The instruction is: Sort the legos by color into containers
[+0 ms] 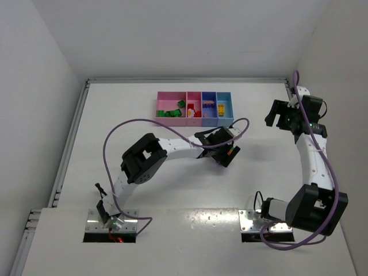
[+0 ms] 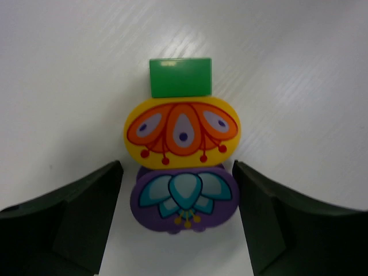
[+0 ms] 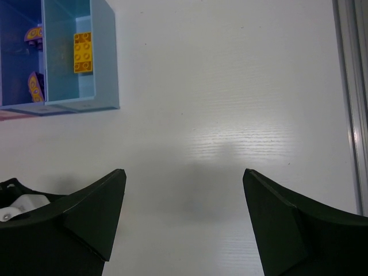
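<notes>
A joined stack lies flat on the white table in the left wrist view: a green brick (image 2: 180, 77), a yellow oval piece with an orange pattern (image 2: 181, 133) and a purple oval piece with a teal pattern (image 2: 184, 196). My left gripper (image 2: 178, 195) is open, a jaw on each side of the purple piece with a small gap at each side. In the top view the left gripper (image 1: 221, 150) hides most of the stack. The containers (image 1: 194, 107) stand at the back. My right gripper (image 1: 282, 115) (image 3: 184, 201) is open and empty over bare table.
The wide pink bin (image 1: 167, 102) holds green bricks (image 1: 172, 111). The light blue bin (image 3: 80, 86) holds a yellow brick (image 3: 82, 52); the purple-blue bin (image 3: 17, 69) beside it holds purple pieces (image 3: 33, 34). A metal rail (image 3: 348, 86) runs along the table's right edge.
</notes>
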